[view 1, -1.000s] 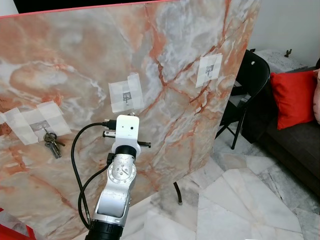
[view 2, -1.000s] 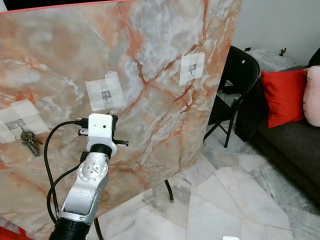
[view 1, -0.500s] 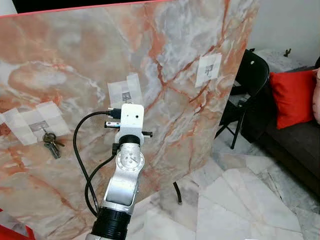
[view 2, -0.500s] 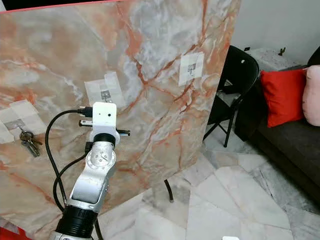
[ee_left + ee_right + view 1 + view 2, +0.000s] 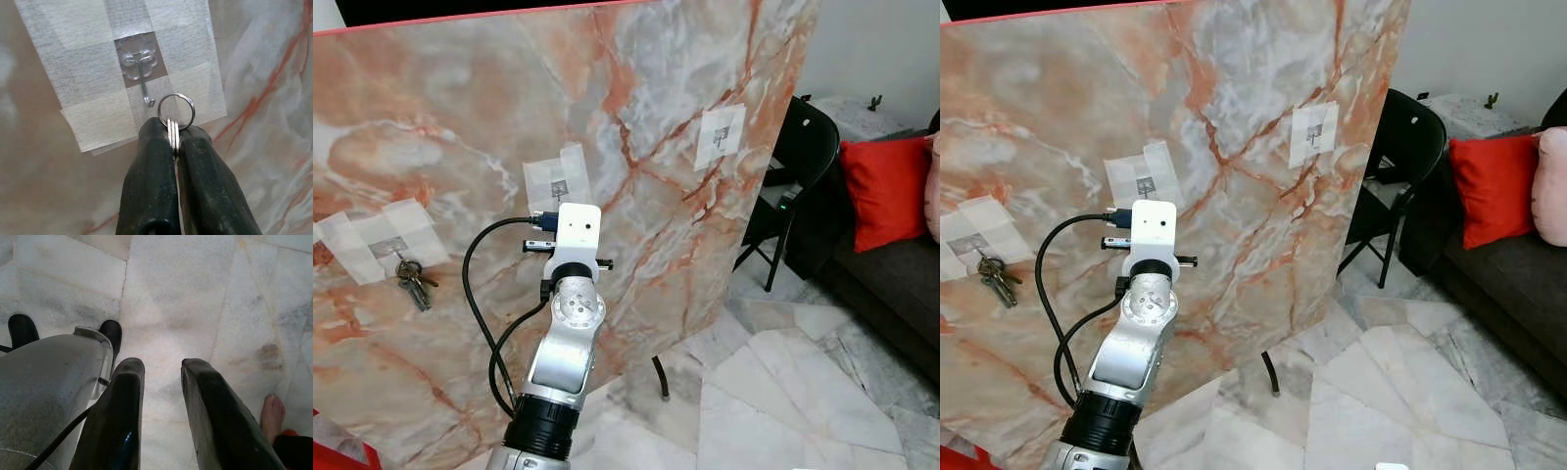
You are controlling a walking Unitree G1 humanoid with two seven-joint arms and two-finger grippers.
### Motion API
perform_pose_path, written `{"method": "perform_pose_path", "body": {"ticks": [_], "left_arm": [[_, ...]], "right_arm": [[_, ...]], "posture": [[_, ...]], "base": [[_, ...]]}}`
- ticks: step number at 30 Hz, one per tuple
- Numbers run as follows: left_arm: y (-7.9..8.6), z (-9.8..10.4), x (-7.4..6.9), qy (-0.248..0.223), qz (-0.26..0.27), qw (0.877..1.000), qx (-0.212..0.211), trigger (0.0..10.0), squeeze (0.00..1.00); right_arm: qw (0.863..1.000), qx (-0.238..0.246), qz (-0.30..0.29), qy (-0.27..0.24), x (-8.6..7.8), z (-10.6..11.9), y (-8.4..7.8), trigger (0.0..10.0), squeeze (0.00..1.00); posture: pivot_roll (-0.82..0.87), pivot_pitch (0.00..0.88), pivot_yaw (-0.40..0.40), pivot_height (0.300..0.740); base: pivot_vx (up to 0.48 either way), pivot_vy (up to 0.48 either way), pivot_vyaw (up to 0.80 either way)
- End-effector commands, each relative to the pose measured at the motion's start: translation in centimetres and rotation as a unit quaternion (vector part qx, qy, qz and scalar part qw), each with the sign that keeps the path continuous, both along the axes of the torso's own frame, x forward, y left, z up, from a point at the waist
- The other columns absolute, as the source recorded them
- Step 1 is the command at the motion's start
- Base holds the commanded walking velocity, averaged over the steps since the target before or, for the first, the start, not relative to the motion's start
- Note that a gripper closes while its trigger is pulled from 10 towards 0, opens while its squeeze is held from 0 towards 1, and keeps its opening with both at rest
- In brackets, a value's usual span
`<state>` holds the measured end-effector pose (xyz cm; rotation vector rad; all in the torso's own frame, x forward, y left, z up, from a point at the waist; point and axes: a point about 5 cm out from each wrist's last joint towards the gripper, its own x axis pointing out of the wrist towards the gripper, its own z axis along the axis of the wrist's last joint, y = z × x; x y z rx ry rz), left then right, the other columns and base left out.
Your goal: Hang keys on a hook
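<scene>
A key ring [image 5: 176, 110] is pinched between the closed fingers of the left gripper [image 5: 173, 142], which is raised to the marble board [image 5: 431, 117]. The ring is held just beside the tip of the middle hook [image 5: 142, 73] (taped on with white tape [image 5: 93, 112]), not yet over it. Another bunch of keys [image 5: 413, 283] is hung on the left hook. The right gripper [image 5: 161, 377] is pointed at the floor [image 5: 195, 293], fingers apart, nothing held.
</scene>
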<state>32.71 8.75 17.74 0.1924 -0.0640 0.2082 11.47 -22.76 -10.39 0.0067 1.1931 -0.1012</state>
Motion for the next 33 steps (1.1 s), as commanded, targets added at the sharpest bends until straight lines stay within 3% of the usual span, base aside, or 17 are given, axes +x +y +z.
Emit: {"method": "perform_pose_path", "body": {"ticks": [1,17,33], "left_arm": [[0.1,0.3,0.4,0.002,0.019,1.000,0.008,10.0,0.00],[1.7,0.1,0.4,0.024,0.100,0.994,-0.044,10.0,0.00],[3.2,0.8,-0.1,0.018,0.159,0.984,-0.085,10.0,0.00]], "right_arm": [[1.000,-0.002,-0.006,0.000,0.0,0.0,-0.1,10.0,0.00],[1.000,-0.001,-0.008,0.001,0.0,0.0,-0.1,10.0,0.00],[1.000,0.000,-0.004,0.001,0.0,0.0,0.1,10.0,0.00]], "posture": [[0.11,0.000,-0.059,0.740],[0.12,0.000,-0.056,0.740],[0.12,0.000,-0.050,0.740]], "base": [[0.000,0.000,0.00],[0.000,0.000,0.00],[0.000,0.000,0.00]]}}
